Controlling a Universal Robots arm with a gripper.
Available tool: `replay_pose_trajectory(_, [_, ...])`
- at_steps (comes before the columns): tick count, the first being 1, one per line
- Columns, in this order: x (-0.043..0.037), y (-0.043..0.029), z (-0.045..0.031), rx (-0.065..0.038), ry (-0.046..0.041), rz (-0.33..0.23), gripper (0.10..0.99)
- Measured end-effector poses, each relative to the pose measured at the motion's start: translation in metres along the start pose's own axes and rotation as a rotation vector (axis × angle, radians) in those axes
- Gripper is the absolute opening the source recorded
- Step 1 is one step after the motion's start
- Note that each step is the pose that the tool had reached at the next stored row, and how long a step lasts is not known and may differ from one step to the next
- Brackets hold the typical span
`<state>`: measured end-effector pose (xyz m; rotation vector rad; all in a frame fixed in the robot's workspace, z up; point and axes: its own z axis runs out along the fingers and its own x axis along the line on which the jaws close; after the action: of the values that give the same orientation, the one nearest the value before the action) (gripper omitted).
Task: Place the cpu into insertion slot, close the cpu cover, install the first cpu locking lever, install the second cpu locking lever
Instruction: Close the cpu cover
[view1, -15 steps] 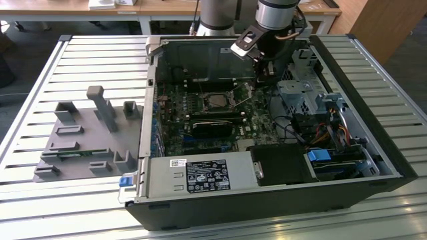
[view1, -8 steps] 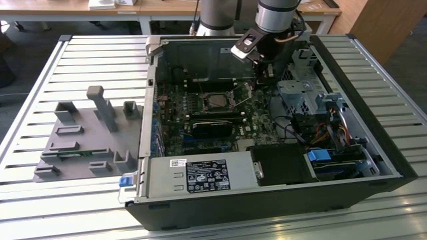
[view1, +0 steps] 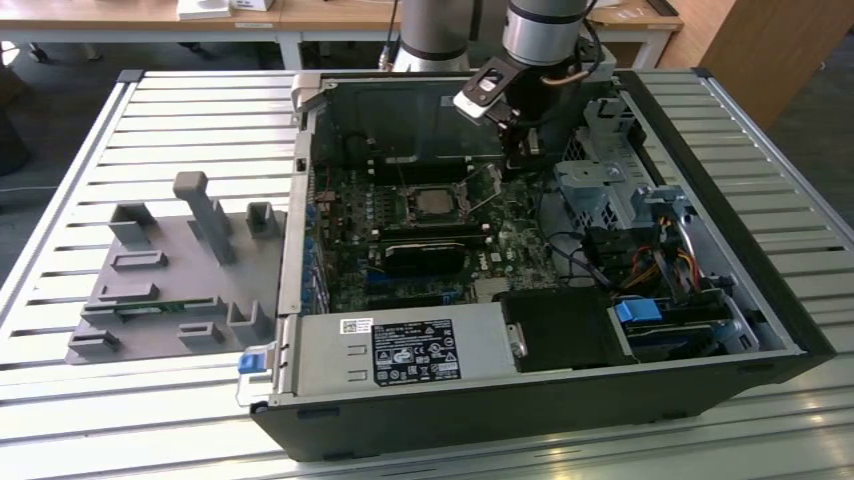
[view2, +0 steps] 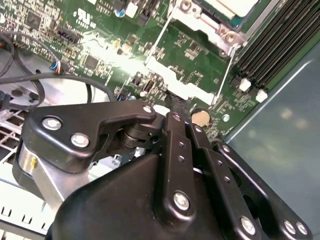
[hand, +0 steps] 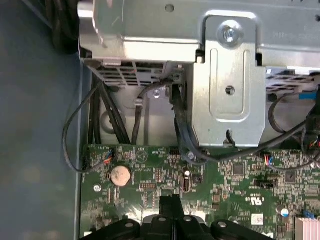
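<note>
Hovering my gripper (view1: 525, 158), fingers pressed together on nothing I can see, just beside the socket (view1: 404, 203) where the cpu (view1: 434, 201) sits, I judge the thin wire locking lever (view2: 223, 75) stiff, springy and slippery, best taken near its free end.

Motherboard (hand: 225, 175) green, speckled with small black and silver parts; claw (hand: 170, 202) matt black; cpu (view1: 430, 200) silvery-grey on top; table (view1: 174, 110) pale grey, striped by slats; computer case (view1: 534, 415) black; holder tray (view1: 160, 300) plain grey; latch (view1: 250, 362) blue.
</note>
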<state>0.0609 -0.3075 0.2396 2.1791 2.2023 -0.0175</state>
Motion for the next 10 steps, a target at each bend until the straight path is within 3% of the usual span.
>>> replay_pose_trajectory(10, [0.0002,-0.0159,-0.0004,0.000,0.0000,0.000,0.106])
